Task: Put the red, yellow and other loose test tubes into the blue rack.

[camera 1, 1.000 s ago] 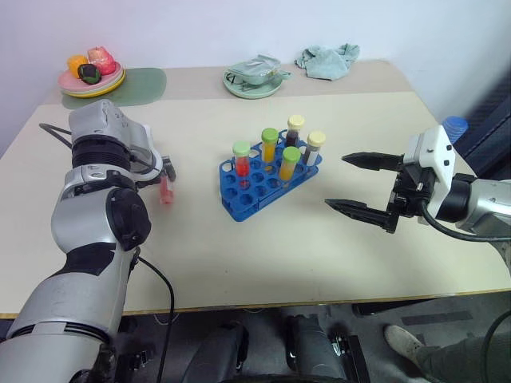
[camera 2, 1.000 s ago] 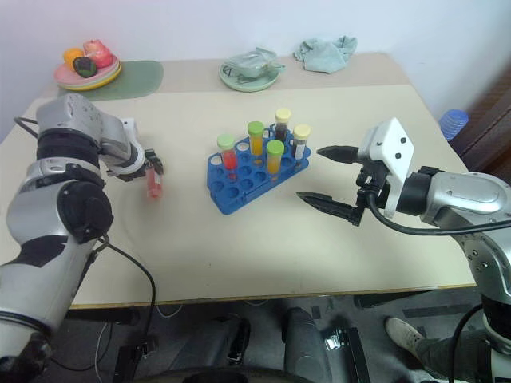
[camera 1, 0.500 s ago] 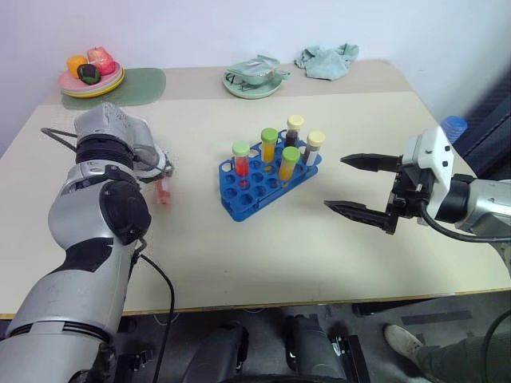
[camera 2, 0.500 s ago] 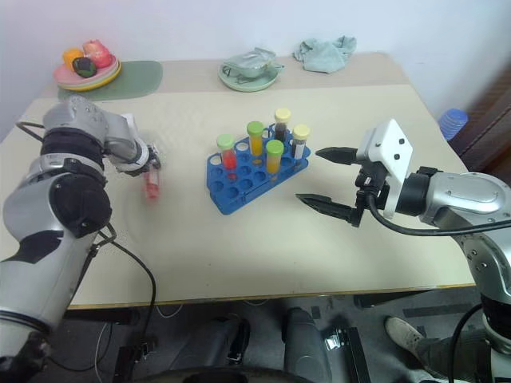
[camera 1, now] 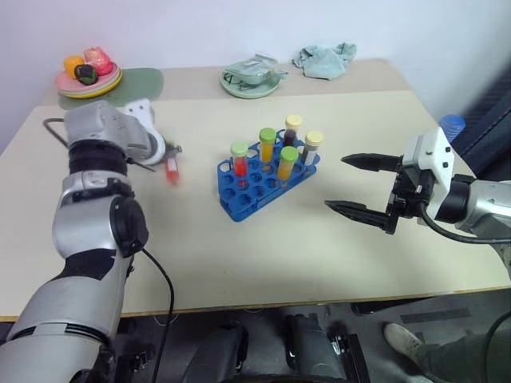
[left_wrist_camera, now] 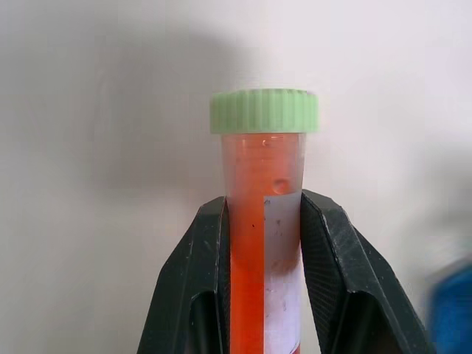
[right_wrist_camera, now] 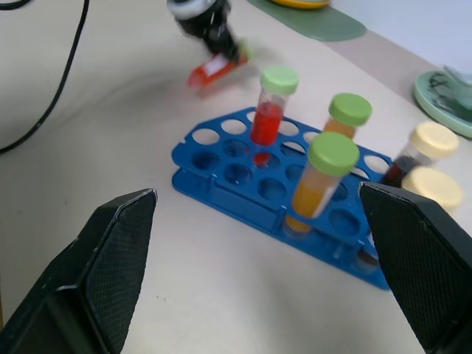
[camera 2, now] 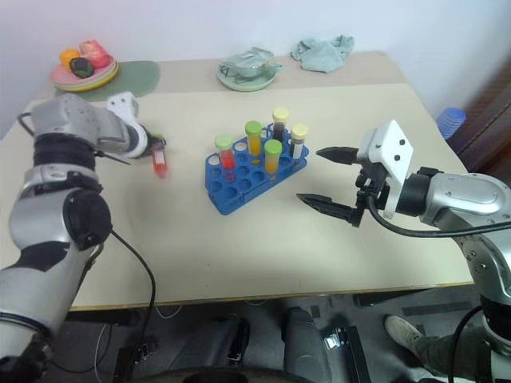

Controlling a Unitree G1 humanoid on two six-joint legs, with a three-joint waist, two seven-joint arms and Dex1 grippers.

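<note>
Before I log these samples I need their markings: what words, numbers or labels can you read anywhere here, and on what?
No readable text anywhere.
Pinkish-red test tube in the left pincer: white label strip, no writing visible on it.
Tubes standing in the blue rack: any labels too small to read.
Plates, cloth and table: no markings seen.

A beige table (camera 1: 263,239) carries a blue rack (camera 1: 263,180) near its middle. Along the far edge lie a green mat (camera 1: 142,80) bearing a plate (camera 1: 88,84) of fruit, a pale green dish (camera 1: 249,84) and a crumpled teal cloth (camera 1: 324,60).
</note>
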